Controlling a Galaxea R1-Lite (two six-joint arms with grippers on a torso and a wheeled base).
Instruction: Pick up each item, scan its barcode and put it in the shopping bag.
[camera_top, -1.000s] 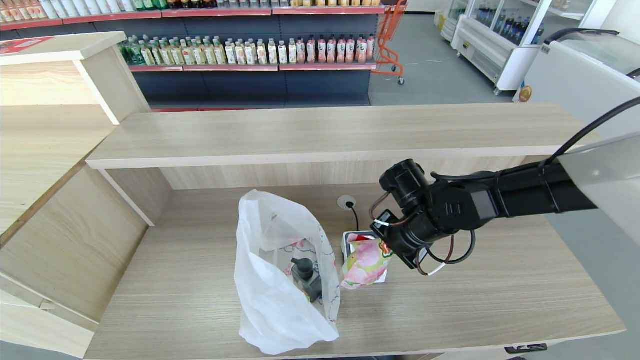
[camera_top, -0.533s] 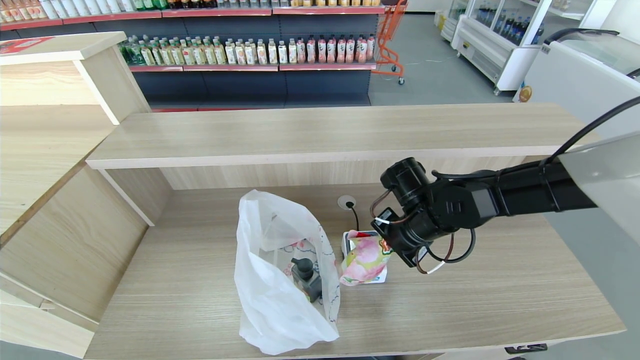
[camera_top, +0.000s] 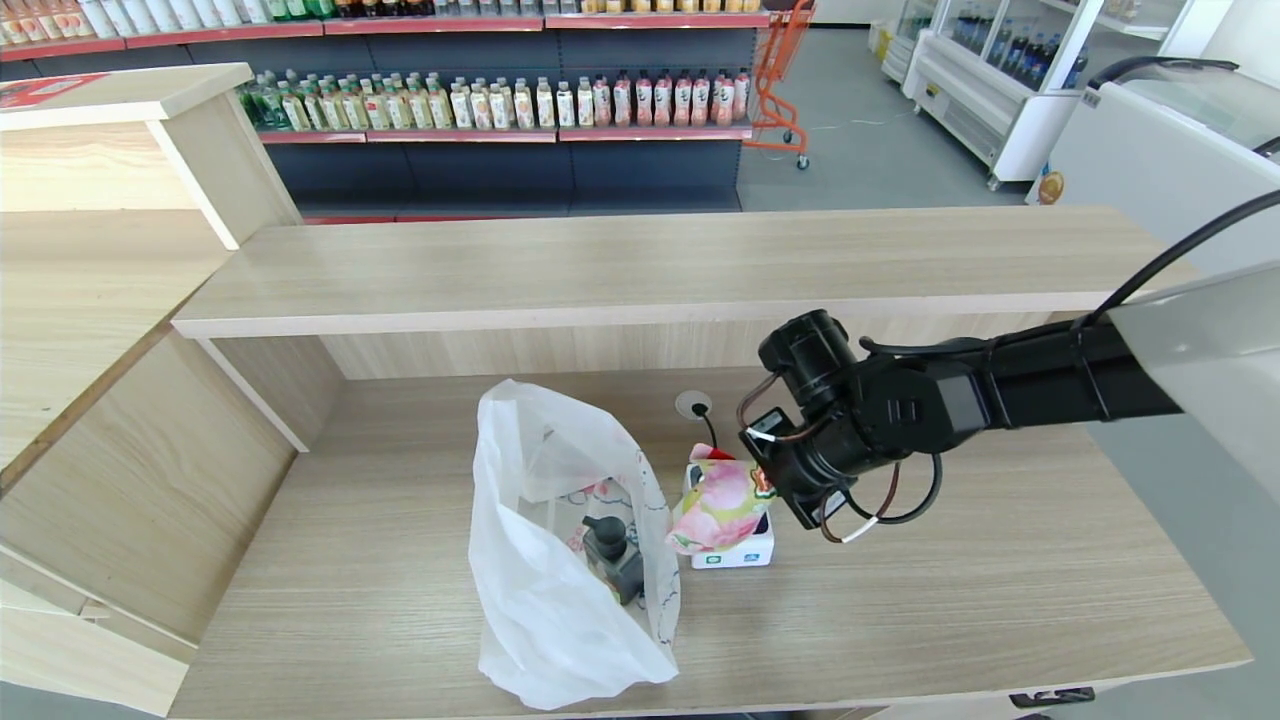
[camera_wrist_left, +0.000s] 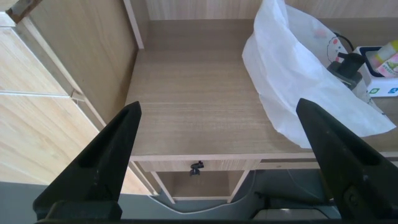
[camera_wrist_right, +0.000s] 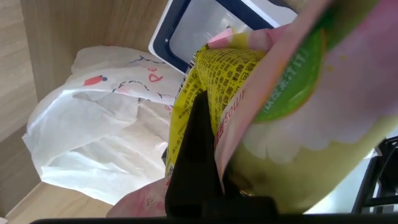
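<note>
Right hand (camera_top: 765, 488): clamped on a pink-and-green crinkled snack packet (camera_top: 720, 505), above the white boxy scanner (camera_top: 735, 552).
White plastic shopping bag (camera_top: 540, 600): open, just left of the packet.
Left hand (camera_wrist_left: 219, 107): fingers apart.

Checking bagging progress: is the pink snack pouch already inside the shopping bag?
No, the right claw holds the pink snack pouch over the white scanner, beside the shopping bag.

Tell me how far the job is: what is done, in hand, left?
Done: a dark pump bottle lies in the shopping bag. In hand: the right gripper holds a pink snack packet over the scanner. Left: bagging that packet.
</note>
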